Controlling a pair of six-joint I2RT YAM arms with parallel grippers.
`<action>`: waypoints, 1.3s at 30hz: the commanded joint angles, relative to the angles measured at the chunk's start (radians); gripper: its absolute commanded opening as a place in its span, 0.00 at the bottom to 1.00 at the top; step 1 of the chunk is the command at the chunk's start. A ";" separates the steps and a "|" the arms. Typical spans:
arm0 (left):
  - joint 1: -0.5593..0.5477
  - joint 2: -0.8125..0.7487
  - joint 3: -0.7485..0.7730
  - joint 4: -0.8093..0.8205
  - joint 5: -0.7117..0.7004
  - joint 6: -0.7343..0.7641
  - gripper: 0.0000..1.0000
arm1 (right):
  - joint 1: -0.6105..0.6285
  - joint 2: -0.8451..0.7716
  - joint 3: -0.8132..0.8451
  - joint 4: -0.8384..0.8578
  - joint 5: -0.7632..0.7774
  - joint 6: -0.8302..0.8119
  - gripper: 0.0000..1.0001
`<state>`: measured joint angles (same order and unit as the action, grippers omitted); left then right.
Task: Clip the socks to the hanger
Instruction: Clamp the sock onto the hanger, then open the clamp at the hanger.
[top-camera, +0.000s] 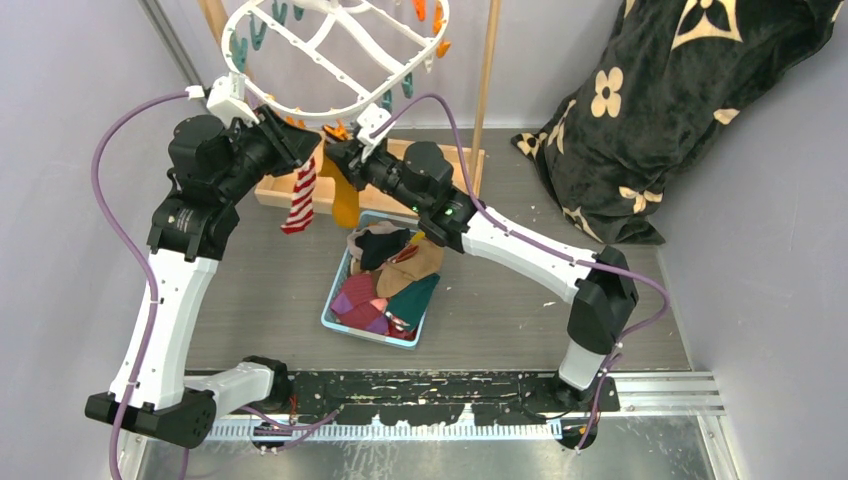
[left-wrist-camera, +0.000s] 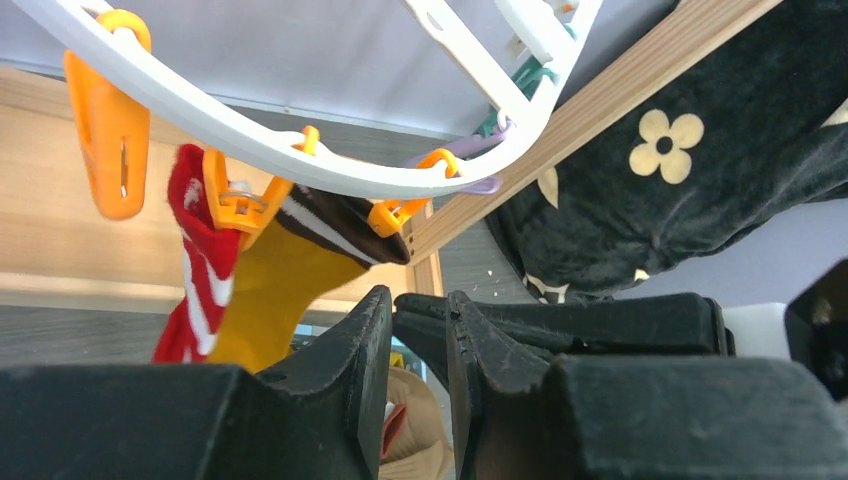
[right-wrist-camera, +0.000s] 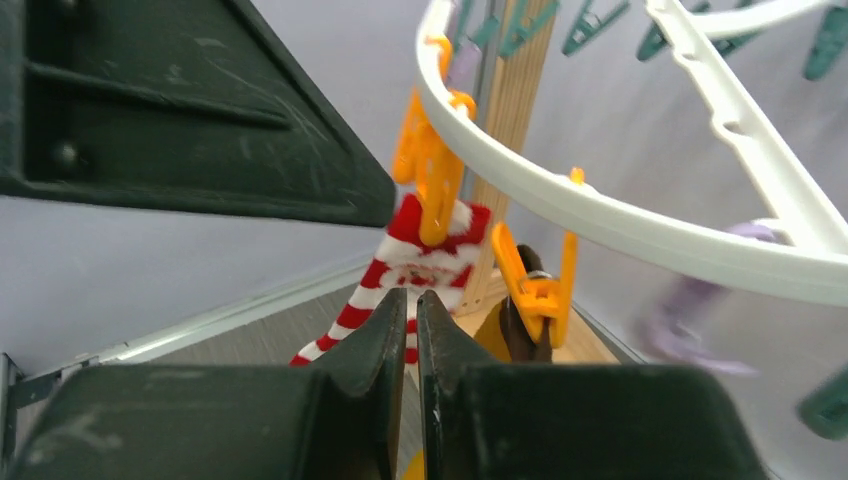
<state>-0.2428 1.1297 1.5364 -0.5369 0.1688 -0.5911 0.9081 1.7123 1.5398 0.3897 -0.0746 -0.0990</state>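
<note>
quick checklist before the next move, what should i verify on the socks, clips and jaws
1. The striped sock is held by an orange clip: ok.
2. The mustard sock hangs clipped under the hanger: ok.
3. The right gripper is empty: ok, jaws nearly closed on nothing.
4. The left gripper is empty: ok, jaws a narrow gap apart, no sock between.
5. A free clip is ready: ok, a spare orange clip hangs on the rim.
6. More socks to pick: ok, loose socks lie in the blue basket.

Striped sock (top-camera: 300, 200), mustard sock (top-camera: 346, 206) clipped to hanger (top-camera: 410, 70).
</note>
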 joint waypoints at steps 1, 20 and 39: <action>-0.005 -0.030 0.033 0.028 -0.044 0.032 0.28 | 0.026 0.045 0.123 0.042 0.013 0.030 0.15; 0.037 -0.024 -0.004 -0.002 0.175 0.058 0.40 | -0.112 -0.274 -0.257 0.043 -0.067 0.244 0.53; 0.042 0.092 0.035 0.161 0.037 0.119 0.35 | -0.123 0.099 0.011 0.242 -0.076 0.292 0.56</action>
<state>-0.2073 1.2152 1.5208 -0.4675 0.2489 -0.5087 0.7780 1.7634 1.4330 0.4812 -0.1577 0.1879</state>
